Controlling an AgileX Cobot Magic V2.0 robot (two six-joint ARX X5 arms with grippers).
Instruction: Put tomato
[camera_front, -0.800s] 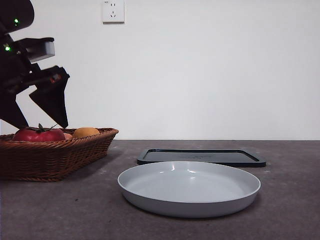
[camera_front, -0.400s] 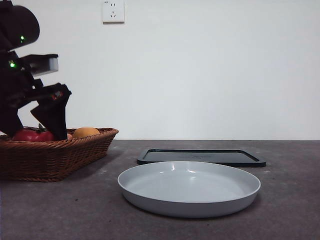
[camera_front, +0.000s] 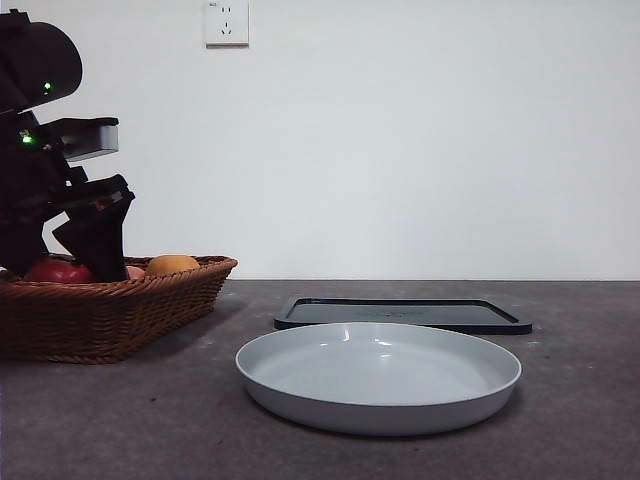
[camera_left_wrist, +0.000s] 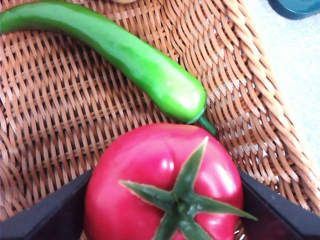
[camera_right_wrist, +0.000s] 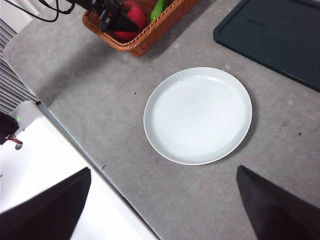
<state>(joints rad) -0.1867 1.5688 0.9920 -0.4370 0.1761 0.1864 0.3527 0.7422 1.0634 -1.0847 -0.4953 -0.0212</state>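
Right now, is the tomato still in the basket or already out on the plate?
In the basket: the tomato lies on the wicker basket between the left gripper's open jaws. The white plate is empty.

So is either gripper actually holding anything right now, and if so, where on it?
Not clearly. The left gripper has its jaws on either side of the tomato in the basket; contact cannot be told. The right gripper holds nothing.

Front view: low, level across the counter, plate close. Left wrist: tight over basket, tomato at 6 o'clock. Right wrist: high overhead; shares plate, basket at 11 o'clock.
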